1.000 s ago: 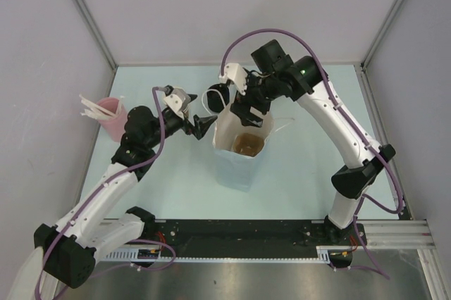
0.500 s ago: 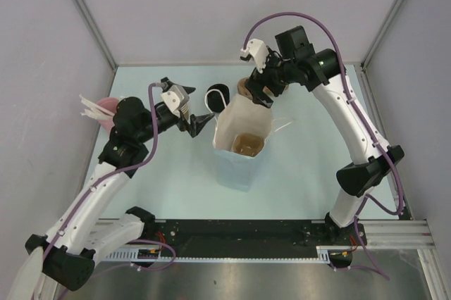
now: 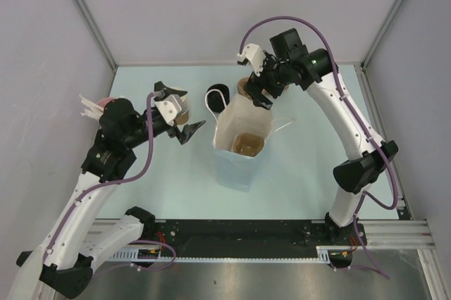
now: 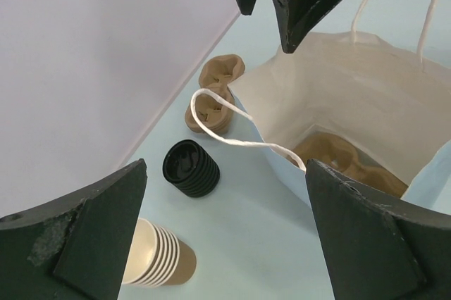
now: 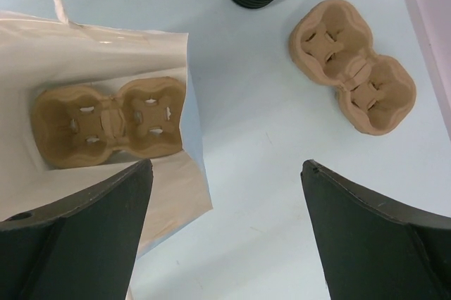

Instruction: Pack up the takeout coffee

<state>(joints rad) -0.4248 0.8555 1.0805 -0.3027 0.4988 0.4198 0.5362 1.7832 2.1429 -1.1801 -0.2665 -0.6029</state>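
Note:
No single tan cup shows in any view; the takeout coffee is hidden or out of view. A white paper bag (image 3: 234, 146) stands open mid-table with a tan pulp cup carrier (image 3: 248, 144) at its bottom. It also shows in the left wrist view (image 4: 352, 96) and the right wrist view (image 5: 106, 46). My left gripper (image 3: 177, 110) is open and empty, left of the bag, above a stack of nested tan cups (image 4: 158, 265). My right gripper (image 3: 254, 91) is open and empty over the bag's far edge.
A stack of black lids (image 3: 217, 96) stands behind the bag's left corner. A second tan carrier (image 5: 352, 64) lies on the table behind the bag. The pink stirrer cup (image 3: 99, 106) is at the far left, mostly behind my left arm. The bag's string handles (image 4: 239, 139) stick out.
My left gripper has drawn back to the left, away from the bag. My right gripper has moved from the bag's mouth to its far edge. Both stay open.

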